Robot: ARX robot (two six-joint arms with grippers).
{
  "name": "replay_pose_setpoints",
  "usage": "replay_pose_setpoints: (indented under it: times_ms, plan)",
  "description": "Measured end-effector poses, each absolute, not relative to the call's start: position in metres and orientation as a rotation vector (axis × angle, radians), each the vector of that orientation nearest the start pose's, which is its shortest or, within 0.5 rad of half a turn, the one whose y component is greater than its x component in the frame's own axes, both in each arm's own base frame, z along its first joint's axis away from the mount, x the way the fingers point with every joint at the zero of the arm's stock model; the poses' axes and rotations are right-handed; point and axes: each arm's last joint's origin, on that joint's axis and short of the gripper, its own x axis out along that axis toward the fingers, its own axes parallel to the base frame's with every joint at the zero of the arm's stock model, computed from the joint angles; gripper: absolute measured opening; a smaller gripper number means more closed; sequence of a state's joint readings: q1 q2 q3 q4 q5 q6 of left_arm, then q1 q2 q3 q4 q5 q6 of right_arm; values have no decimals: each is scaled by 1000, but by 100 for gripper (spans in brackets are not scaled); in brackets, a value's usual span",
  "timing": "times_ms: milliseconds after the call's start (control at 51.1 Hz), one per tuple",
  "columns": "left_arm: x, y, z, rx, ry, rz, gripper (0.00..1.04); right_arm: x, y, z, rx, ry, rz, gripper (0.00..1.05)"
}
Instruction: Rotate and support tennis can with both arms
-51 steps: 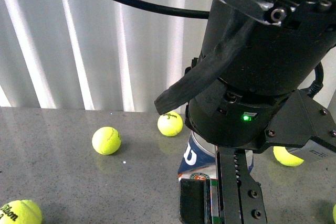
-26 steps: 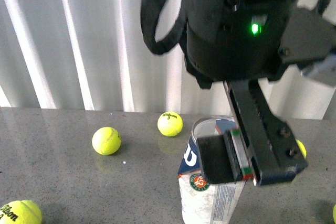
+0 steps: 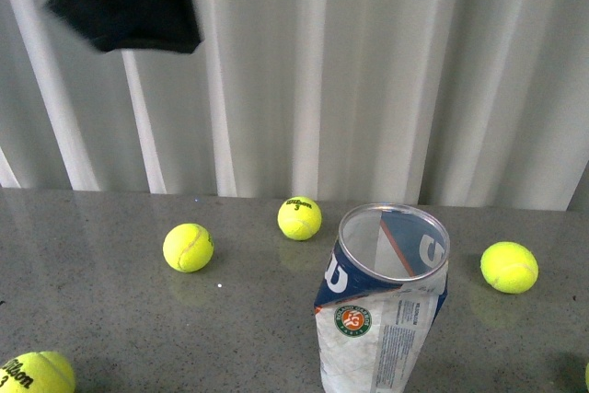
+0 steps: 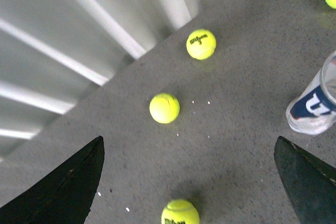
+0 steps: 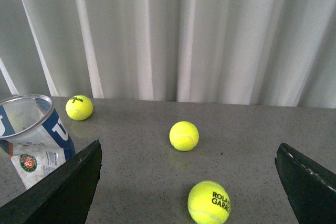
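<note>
Lifted clear since half a second ago, my arm is no longer gripping the tennis can (image 3: 382, 306); only a blurred black piece (image 3: 124, 2) is showing at the upper left of the front view, and which arm it belongs to I cannot tell. That can is now standing upright and unsupported on the grey tabletop (image 3: 110, 319), its silver rim open toward the camera and its crinkled wall leaning slightly. Yellow-green tennis balls are lying around it: one (image 3: 299, 218) just behind, another (image 3: 187, 247) farther to the left, one (image 3: 509, 267) to the right. My left tool (image 4: 189, 182) is hanging spread wide above the tabletop, holding nothing. My right tool (image 5: 189, 182) is likewise spread and empty, with the can beside it.
</note>
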State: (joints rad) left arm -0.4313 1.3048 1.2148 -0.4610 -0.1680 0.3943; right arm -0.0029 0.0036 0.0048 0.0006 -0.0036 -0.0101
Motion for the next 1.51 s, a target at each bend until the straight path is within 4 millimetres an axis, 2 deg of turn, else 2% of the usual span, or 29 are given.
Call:
replay_pose_setpoints:
  times_ms: [59, 137, 215, 294, 411, 529, 705, 842, 1038, 1508]
  plan:
    - [251, -96, 335, 484, 463, -301, 97, 98, 0, 165, -10, -2, 1, 98]
    - [241, -76, 320, 280, 235, -67, 83, 98, 0, 165, -10, -2, 1, 98]
    - [222, -58, 301, 87, 29, -6, 65, 98, 0, 165, -10, -2, 0, 98]
    - [210, -48, 284, 36, -19, -4, 52, 98, 0, 165, -10, -2, 1, 98]
    - [196, -37, 255, 20, 2, -8, 31, 98, 0, 165, -10, -2, 1, 98]
    - [180, -26, 232, 14, 7, -11, 4, 98, 0, 165, -10, -2, 1, 98]
    - [162, -16, 211, 3, 11, -2, 4, 98, 0, 165, -10, -2, 1, 98]
    - [152, -12, 201, 2, 4, -5, 4, 98, 0, 165, -10, -2, 1, 98]
    - [142, -1, 191, 1, 3, -1, 4, 98, 0, 165, -10, -2, 0, 98]
    - [122, 0, 175, 1, 4, 1, 4, 98, 0, 165, -10, -2, 1, 98]
